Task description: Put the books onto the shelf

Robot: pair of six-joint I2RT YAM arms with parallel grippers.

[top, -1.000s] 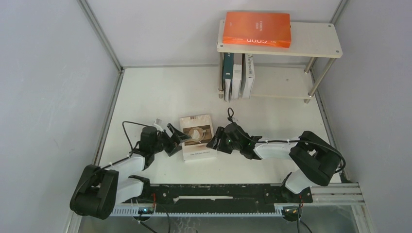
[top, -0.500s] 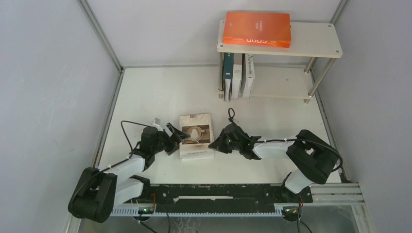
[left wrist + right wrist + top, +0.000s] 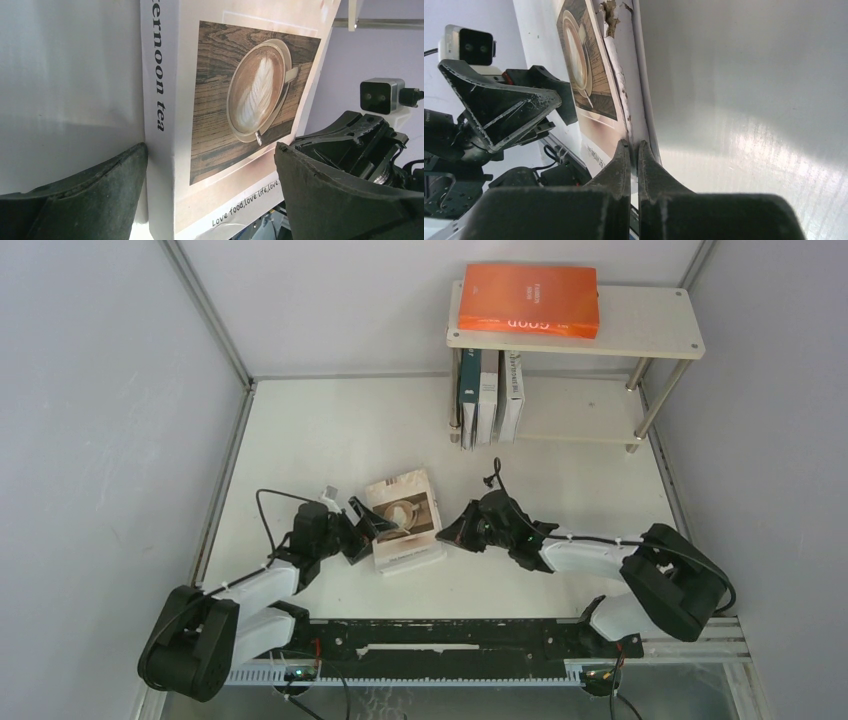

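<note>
1. Where the right gripper (image 3: 634,150) comes to its tips, the two fingers are pressed together with barely a slit between them. The thin right-hand edge of the coffee-cup book (image 3: 405,512) runs down into that slit. I take it the edge is pinched, though the contact itself is hard to make out.
2. On the book's other side the left gripper (image 3: 211,150) is spread wide, one finger close against the spine and the other out over the cover, clamping nothing.
3. The book sits on the worktop (image 3: 330,440) between the two arms, cover up and spine toward the left arm. Its long axis runs roughly away from the arm bases. From the left wrist its right side looks lifted a little.
4. The shelf (image 3: 650,325) stands well apart at the back right. An orange book (image 3: 528,298) lies flat on its top board, and three books (image 3: 488,395) stand upright at the left end of the lower board, with bare board to their right.
5. From the book, the shelf lies ahead and to the right, so I'd judge the right arm better placed to carry it. A nip on so thin an edge may slip, or raise only the cover.
</note>
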